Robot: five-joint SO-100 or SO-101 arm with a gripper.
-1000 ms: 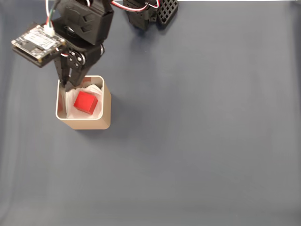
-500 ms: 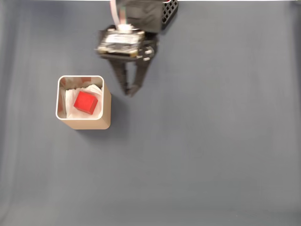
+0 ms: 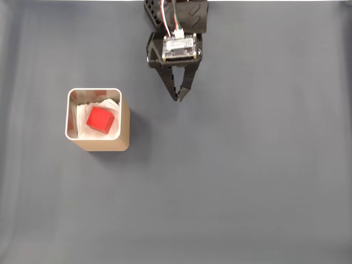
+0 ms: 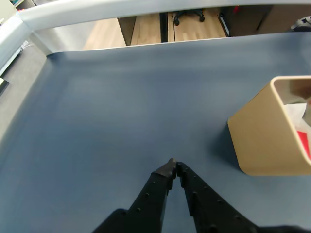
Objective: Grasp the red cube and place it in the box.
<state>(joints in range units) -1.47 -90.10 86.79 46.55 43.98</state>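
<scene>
The red cube [image 3: 100,119] rests on white paper inside the tan box [image 3: 125,132] at the left of the fixed view. In the wrist view the box [image 4: 265,141] stands at the right edge, with a sliver of the red cube [image 4: 304,143] showing inside it. My gripper [image 3: 179,98] hangs over bare mat to the right of the box and well clear of it. Its black fingers meet at the tips and hold nothing. The wrist view also shows the gripper [image 4: 174,166] shut, tips together above the mat.
A blue-grey mat [image 3: 231,181] covers the table. The arm's black base [image 3: 176,14] sits at the top middle of the fixed view. In the wrist view a pale raised rim [image 4: 146,9] bounds the mat's far side, with wooden floor beyond.
The gripper lifted away from the box's top left corner and swung right, then further right toward the base. The cube stayed in the box.
</scene>
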